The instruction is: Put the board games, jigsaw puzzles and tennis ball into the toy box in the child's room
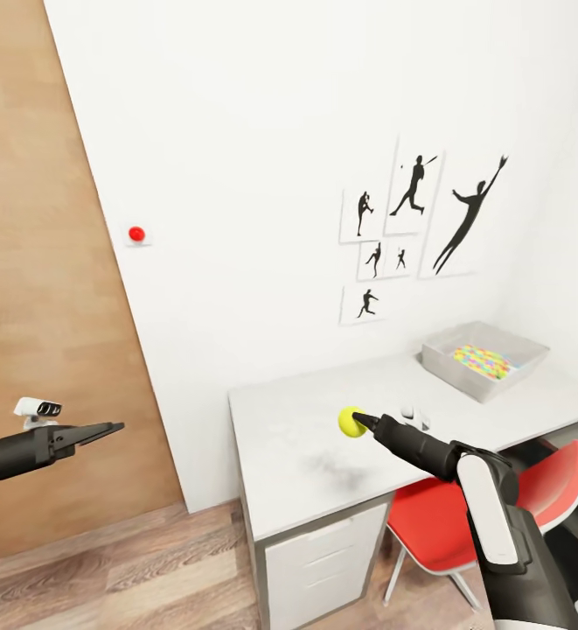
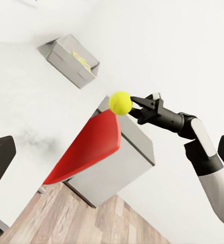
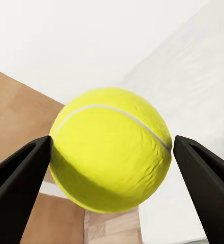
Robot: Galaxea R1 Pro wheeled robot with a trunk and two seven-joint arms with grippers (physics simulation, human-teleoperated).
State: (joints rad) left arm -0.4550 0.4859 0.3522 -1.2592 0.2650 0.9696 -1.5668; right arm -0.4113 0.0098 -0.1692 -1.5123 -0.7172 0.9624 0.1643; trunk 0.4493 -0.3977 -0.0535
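Right gripper (image 1: pixel 365 422) at lower centre, jaws clamped on the ball (image 1: pixel 351 421), held above the table (image 1: pixel 289 420). We should carry it up-right to the toy box (image 1: pixel 485 359), clear the near wall, release over the puzzles (image 1: pixel 483 360). Open tabletop between. Left gripper (image 1: pixel 105 429) idles at left; its jaws are open. Red chair (image 1: pixel 463 516) sits under the edge.

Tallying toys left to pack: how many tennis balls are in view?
1: the tennis ball is gripped in the right gripper above the table. Others may be hidden.
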